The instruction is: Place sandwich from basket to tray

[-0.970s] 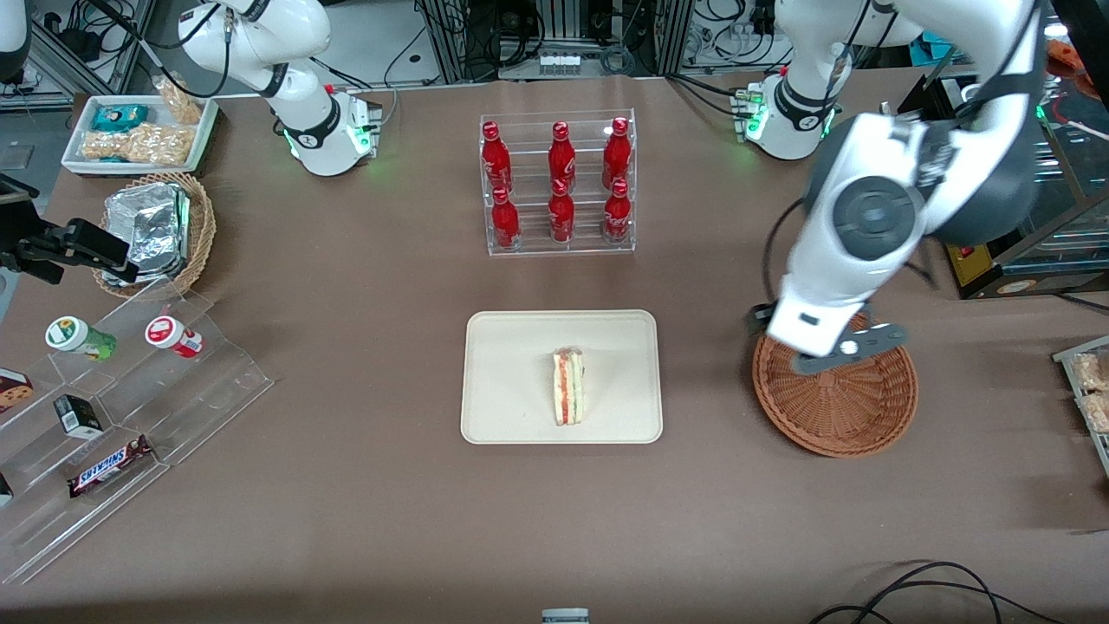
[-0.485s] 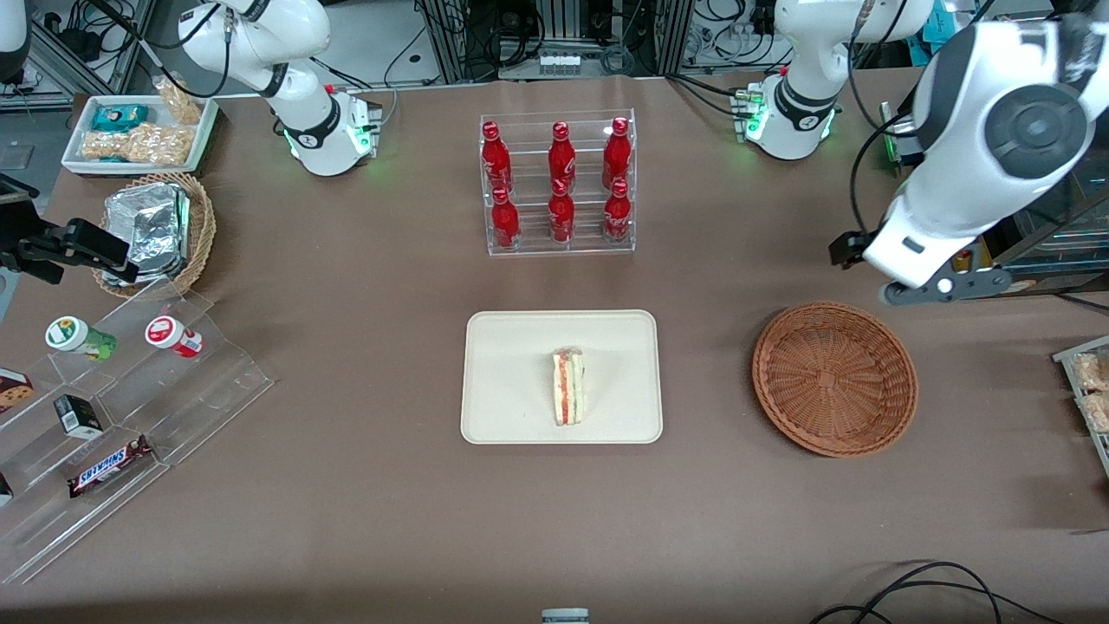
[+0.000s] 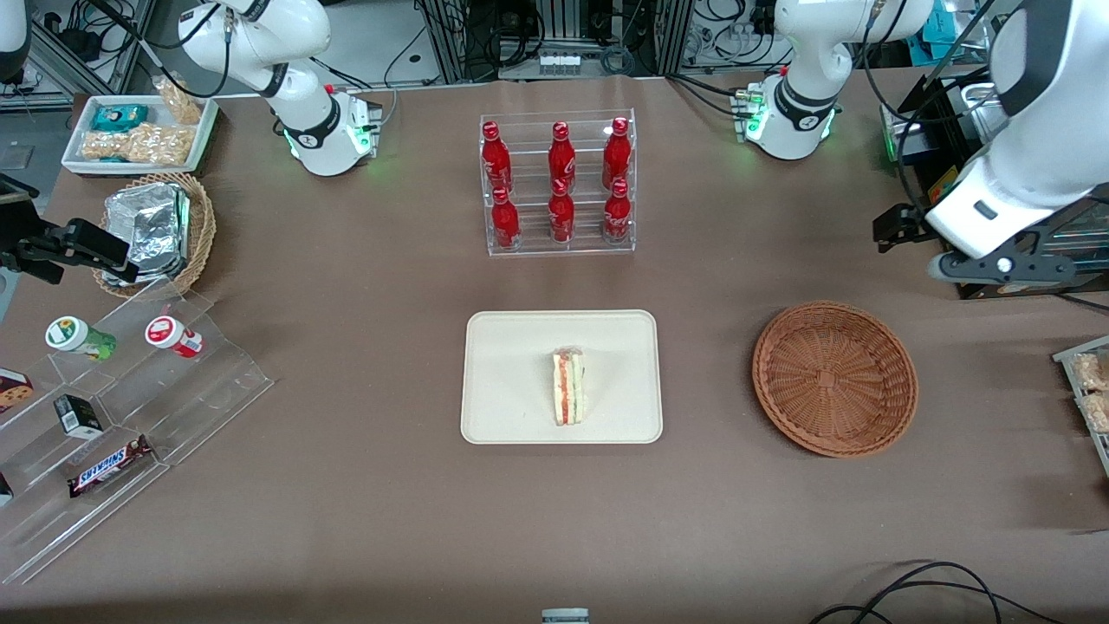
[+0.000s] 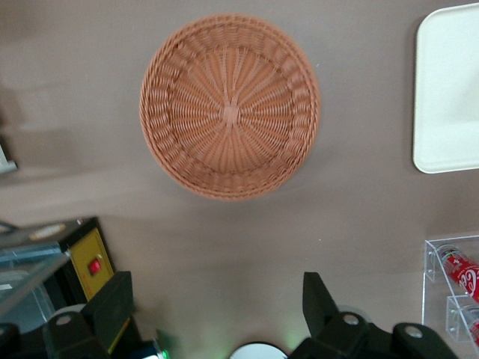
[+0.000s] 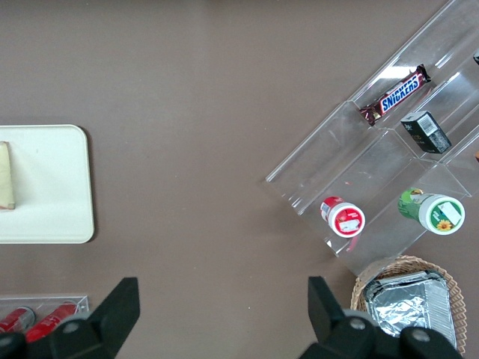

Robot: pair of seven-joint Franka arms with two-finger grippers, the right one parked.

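Observation:
The sandwich (image 3: 569,386), a white bread wedge with orange-red and green layers, lies on the cream tray (image 3: 511,373) in the middle of the table. Its edge also shows in the right wrist view (image 5: 6,176) on the tray (image 5: 45,187). The round reddish-brown basket (image 3: 834,377) holds nothing; it also shows in the left wrist view (image 4: 230,116) with a corner of the tray (image 4: 449,90). My left gripper (image 3: 1001,267) hangs high, farther from the front camera than the basket and toward the working arm's end. Its fingers (image 4: 114,305) are wide apart and hold nothing.
A clear rack of red bottles (image 3: 559,182) stands farther from the camera than the tray. Toward the parked arm's end are a stepped acrylic shelf with snacks (image 3: 130,399), a lighter basket of foil packets (image 3: 156,230) and a white snack tray (image 3: 139,134). Cables (image 3: 936,589) lie near the front edge.
My left gripper has moved from just above the basket, away from the front camera and toward the working arm's end. The sandwich and the basket have not moved.

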